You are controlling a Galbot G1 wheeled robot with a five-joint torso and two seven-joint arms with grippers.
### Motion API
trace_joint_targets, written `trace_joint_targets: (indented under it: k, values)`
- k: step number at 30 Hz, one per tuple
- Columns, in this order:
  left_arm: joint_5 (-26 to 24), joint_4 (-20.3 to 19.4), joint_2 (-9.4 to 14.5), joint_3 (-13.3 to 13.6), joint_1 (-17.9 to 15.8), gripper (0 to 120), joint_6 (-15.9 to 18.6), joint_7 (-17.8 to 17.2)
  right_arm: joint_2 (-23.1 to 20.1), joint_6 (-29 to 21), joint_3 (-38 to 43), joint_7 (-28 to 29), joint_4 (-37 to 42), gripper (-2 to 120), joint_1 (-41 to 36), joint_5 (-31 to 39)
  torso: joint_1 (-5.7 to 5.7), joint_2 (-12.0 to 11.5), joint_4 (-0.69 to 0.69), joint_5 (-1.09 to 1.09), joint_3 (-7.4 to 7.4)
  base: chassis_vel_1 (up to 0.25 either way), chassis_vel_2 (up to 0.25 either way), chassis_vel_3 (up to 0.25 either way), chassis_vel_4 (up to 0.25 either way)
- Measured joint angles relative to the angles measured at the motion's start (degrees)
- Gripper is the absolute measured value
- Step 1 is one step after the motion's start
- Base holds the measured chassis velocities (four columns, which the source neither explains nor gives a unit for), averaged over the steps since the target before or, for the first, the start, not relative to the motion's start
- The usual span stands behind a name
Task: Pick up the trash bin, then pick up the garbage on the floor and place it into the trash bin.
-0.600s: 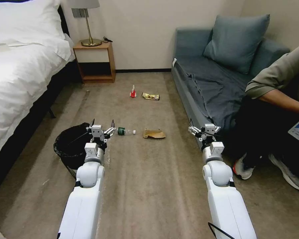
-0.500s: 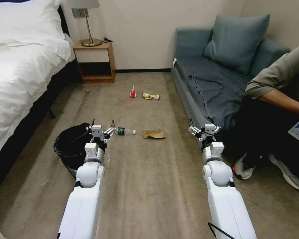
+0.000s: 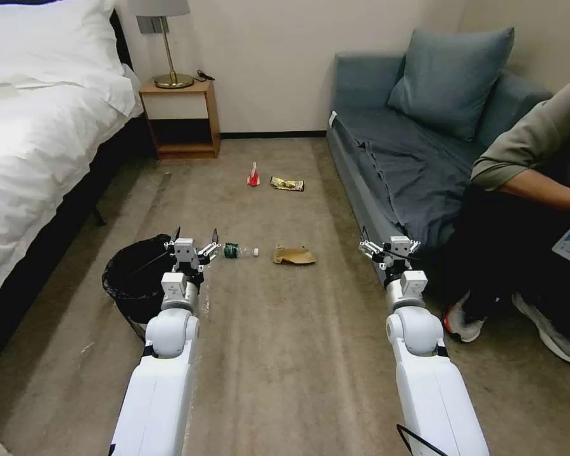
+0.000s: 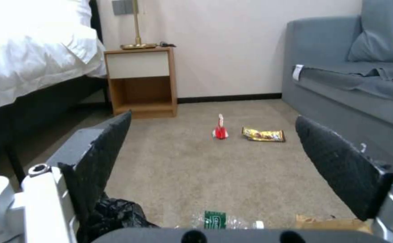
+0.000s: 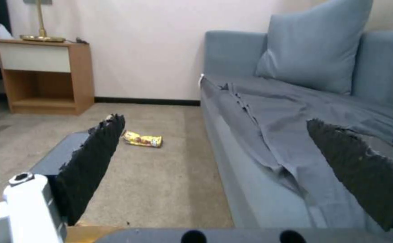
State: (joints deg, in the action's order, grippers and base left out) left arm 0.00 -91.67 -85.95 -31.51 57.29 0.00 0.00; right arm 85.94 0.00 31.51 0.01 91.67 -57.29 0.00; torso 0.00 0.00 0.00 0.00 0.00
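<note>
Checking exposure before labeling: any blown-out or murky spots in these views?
Head view: bed is blown white, trash bin liner reads flat black. Left wrist view: bedding clipped, bottle cut off by the frame edge. Right wrist view: even light, gold wrapper soft.

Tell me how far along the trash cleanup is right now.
Nothing looks done. The trash bin stands on the carpet by the bed, not lifted. Left gripper hovers beside it, right gripper near the sofa, both with jaws open and empty. Still on the floor: bottle, brown paper bag, red-and-white packet, gold wrapper.
</note>
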Motion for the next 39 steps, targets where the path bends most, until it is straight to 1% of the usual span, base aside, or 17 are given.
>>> trace_joint_targets:
  k: [15,18,19,20,22,25,26,27,28,29,30,31,32,34,35,37,39]
  values:
    - [0.0,-0.1,0.0,-0.1,0.1,98,0.0,0.0,0.0,0.0,0.0,0.0,0.1,100,-0.1,0.1,0.00,0.0,0.00,0.00,0.00,0.000,0.000,0.000,0.000]
    - [-0.3,-1.3,0.0,-0.5,0.8,99,0.7,0.0,-0.1,-0.2,0.5,-0.1,1.1,100,-0.9,0.5,0.00,0.0,0.00,0.00,0.00,0.000,0.000,0.000,0.000]
    - [-0.6,-2.7,0.1,-1.3,1.7,99,1.5,-0.1,-0.3,-0.4,1.2,-0.1,2.4,100,-1.9,1.0,0.00,0.0,0.00,0.00,0.00,0.000,0.000,0.000,0.000]
    - [-0.6,-2.7,0.1,-1.3,1.7,99,1.5,-0.1,-0.3,-0.4,1.2,-0.1,2.4,100,-1.9,1.0,0.00,0.0,0.00,0.00,0.00,0.000,0.000,0.000,0.000]
    - [-1.8,-8.0,0.3,-3.7,4.9,100,4.2,-0.9,-1.1,-1.5,4.0,-0.4,7.7,100,-5.9,2.9,-0.01,0.0,-0.01,-0.01,-0.01,0.000,0.000,0.000,0.000]
    - [-2.1,-9.4,0.2,-3.9,5.7,100,5.0,-0.7,-1.2,-1.8,4.3,-0.6,9.0,100,-7.1,3.4,0.00,0.0,0.00,0.01,0.00,0.000,0.000,0.000,0.000]
    - [-2.7,-12.0,0.3,-5.3,7.1,99,6.5,-1.1,-1.6,-2.3,5.7,-0.8,11.4,100,-8.7,4.3,0.00,0.0,0.00,-0.01,0.00,0.000,0.000,0.000,0.000]
    - [-2.7,-12.0,0.3,-5.3,7.1,99,6.5,-1.1,-1.6,-2.3,5.7,-0.8,11.4,100,-8.7,4.3,0.00,0.0,0.00,-0.01,0.00,0.000,0.000,0.000,0.000]
    - [-3.1,-13.7,0.3,-6.0,8.2,99,7.5,-1.2,-1.8,-2.8,6.6,-1.0,13.3,100,-10.1,5.1,0.00,0.0,0.00,0.00,0.00,0.000,0.000,0.000,0.000]
    - [-3.1,-13.7,0.3,-6.0,8.2,99,7.5,-1.2,-1.8,-2.8,6.6,-1.0,13.3,100,-10.1,5.1,0.00,0.0,0.00,0.00,0.00,0.000,0.000,0.000,0.000]
    - [-3.4,-15.1,0.4,-6.6,9.0,99,8.3,-1.3,-2.1,-3.1,7.3,-1.2,14.5,100,-11.1,5.6,0.00,0.0,0.00,0.00,0.00,0.000,0.000,0.000,0.000]
    - [-4.0,-17.8,0.4,-7.8,10.5,99,9.9,-1.6,-2.5,-3.7,8.6,-1.4,17.1,100,-12.9,6.5,0.00,0.0,0.00,0.00,-0.01,0.000,0.000,0.000,0.000]
    - [-4.0,-17.8,0.4,-7.8,10.5,99,9.9,-1.6,-2.5,-3.7,8.6,-1.4,17.1,100,-12.9,6.5,0.00,0.0,0.00,0.00,-0.01,0.000,0.000,0.000,0.000]
    - [-5.3,-23.0,0.6,-10.1,13.5,99,13.0,-2.2,-3.2,-5.0,11.3,-2.0,22.3,100,-16.7,8.6,0.00,0.0,0.00,0.00,0.00,0.000,0.000,0.000,0.000]
    - [-5.3,-23.0,0.6,-10.1,13.5,99,13.0,-2.2,-3.2,-5.0,11.3,-2.0,22.3,100,-16.7,8.6,0.00,0.0,0.00,0.00,0.00,0.000,0.000,0.000,0.000]
    - [-6.1,-27.4,0.7,-12.1,16.1,99,15.3,-2.6,-3.8,-6.0,13.5,-2.5,26.6,100,-19.9,10.3,0.00,0.0,0.00,0.01,-0.01,0.000,0.000,0.000,0.000]
    - [-6.0,-28.4,0.7,-12.7,16.7,99,15.5,-2.6,-4.1,-6.5,14.5,-2.7,28.7,100,-21.3,11.1,0.00,0.0,0.01,0.02,-0.01,0.000,0.000,0.000,0.000]
